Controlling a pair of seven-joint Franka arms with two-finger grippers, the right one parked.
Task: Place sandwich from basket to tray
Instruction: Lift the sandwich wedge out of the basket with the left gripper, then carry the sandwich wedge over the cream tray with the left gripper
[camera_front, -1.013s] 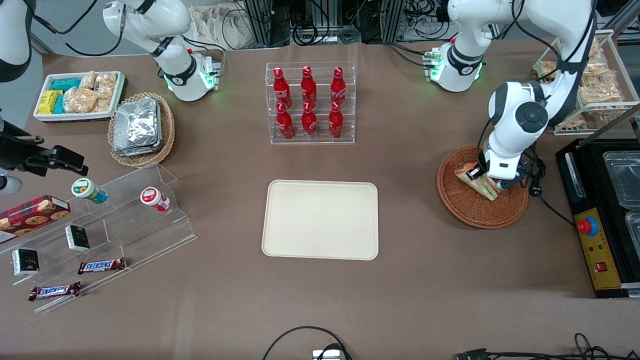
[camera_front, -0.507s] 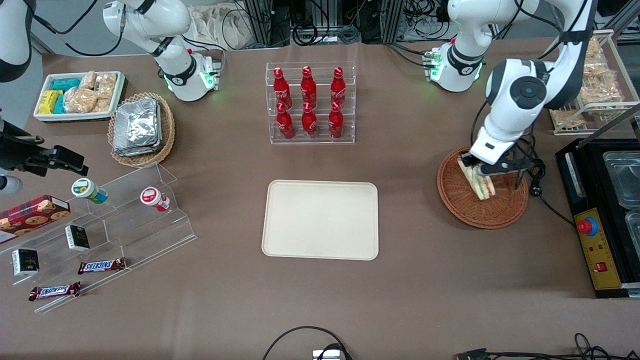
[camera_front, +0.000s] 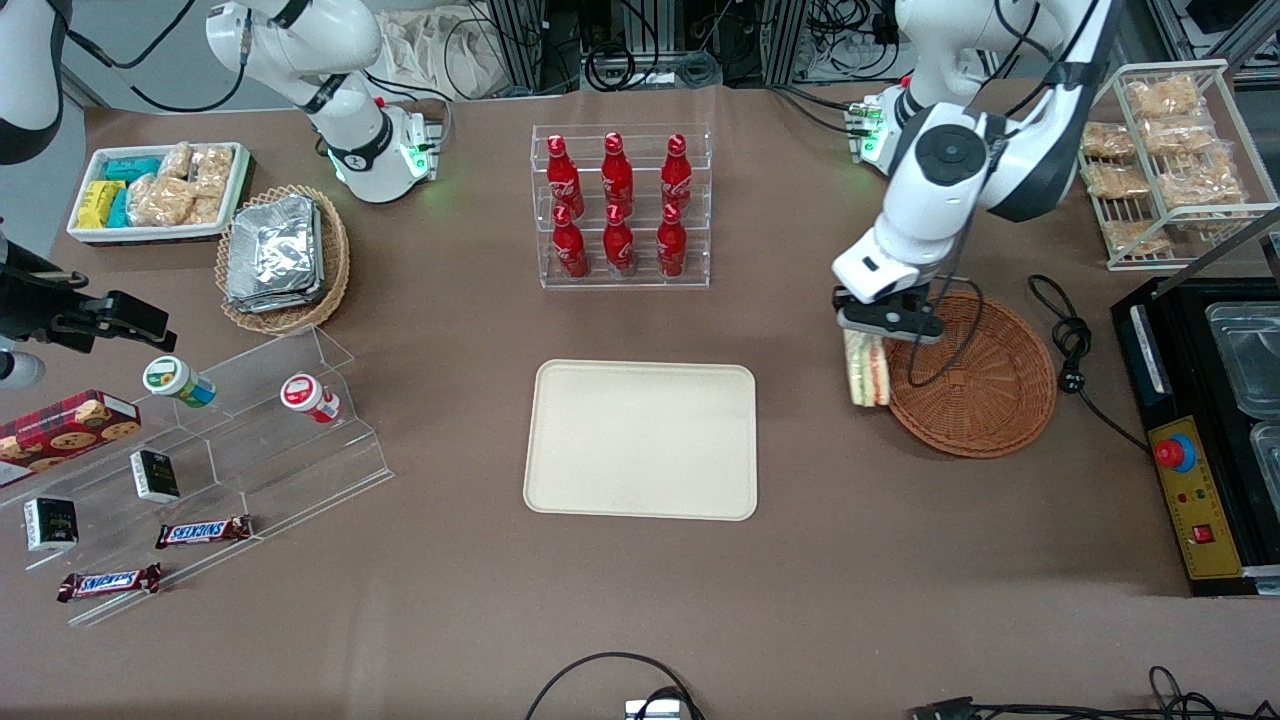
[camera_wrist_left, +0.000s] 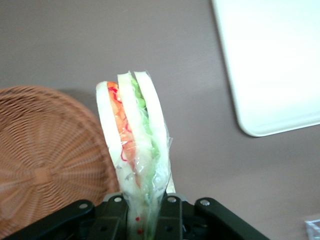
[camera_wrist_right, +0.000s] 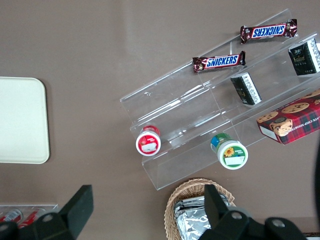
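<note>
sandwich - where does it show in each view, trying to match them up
Front view: the sandwich hangs from the gripper at the basket's rim on the tray's side.
Left wrist view: the sandwich sticks out of the gripper, between basket and tray.
Right wrist view: not in it.
Shared landmark: the tray, also in the right wrist view.

lifted out of the round reddish-brown woven wicker basket (camera_front: 972, 375): the triangular white-bread sandwich (camera_front: 867, 369), now hanging upright, clamped in the left arm's black two-finger gripper (camera_front: 880, 322). carried from over the basket's middle to its rim, toward the flat cream-beige rectangular tray (camera_front: 641, 439).
</note>
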